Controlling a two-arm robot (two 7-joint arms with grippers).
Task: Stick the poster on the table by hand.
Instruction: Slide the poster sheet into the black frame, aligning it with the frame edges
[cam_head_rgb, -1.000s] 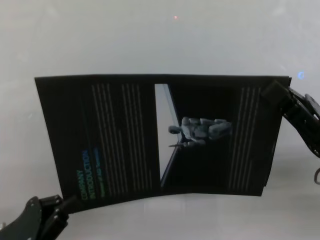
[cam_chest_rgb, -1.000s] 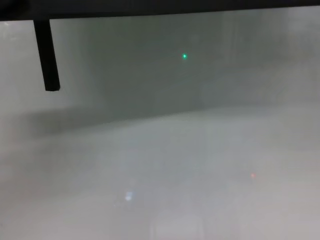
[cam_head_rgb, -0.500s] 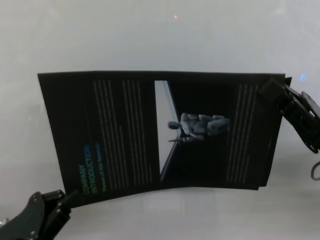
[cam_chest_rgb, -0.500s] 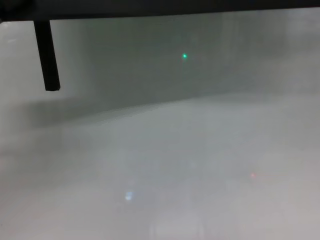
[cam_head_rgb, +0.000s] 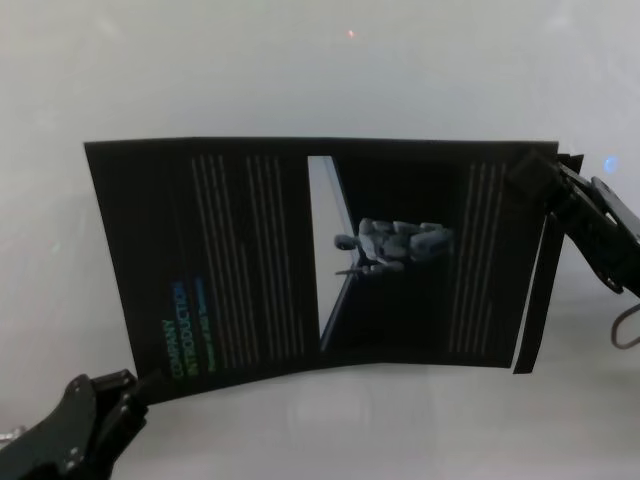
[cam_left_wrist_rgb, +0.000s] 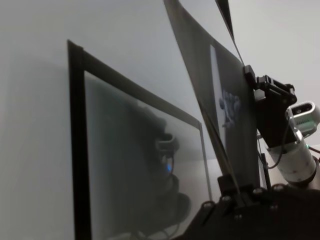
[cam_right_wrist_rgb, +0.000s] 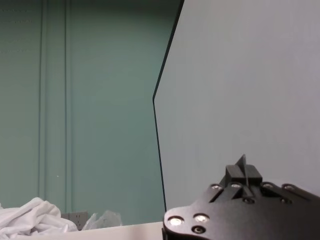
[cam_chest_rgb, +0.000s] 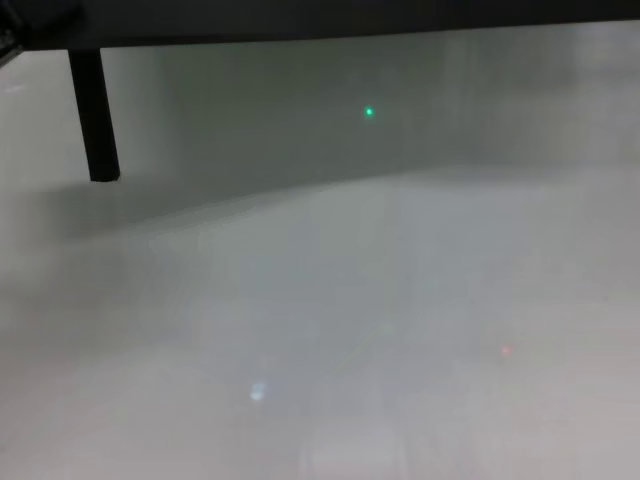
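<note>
The black poster (cam_head_rgb: 250, 260) with its green heading and white text columns hangs stretched between my two hands above the pale table (cam_head_rgb: 300, 70). My left gripper (cam_head_rgb: 138, 388) is shut on its near left corner. My right gripper (cam_head_rgb: 530, 178) is shut on its far right corner. A separate dark strip shows beyond the poster's right edge there. In the left wrist view the poster (cam_left_wrist_rgb: 225, 85) runs edge-on from my left gripper (cam_left_wrist_rgb: 234, 187) toward the right gripper (cam_left_wrist_rgb: 252, 80). The right wrist view shows a pale, black-edged board behind my right gripper (cam_right_wrist_rgb: 243, 172).
The chest view shows the table (cam_chest_rgb: 350, 330) under a broad shadow, with a thin black upright bar (cam_chest_rgb: 95, 115) at the far left and a dark band along the top. A white cloth (cam_right_wrist_rgb: 30, 217) lies beyond the table against a green wall.
The poster has shifted slightly away from me with both hands, its left end moving right and its right end left. Its right edge has uncovered more of a separate dark strip behind it, by the right gripper.
</note>
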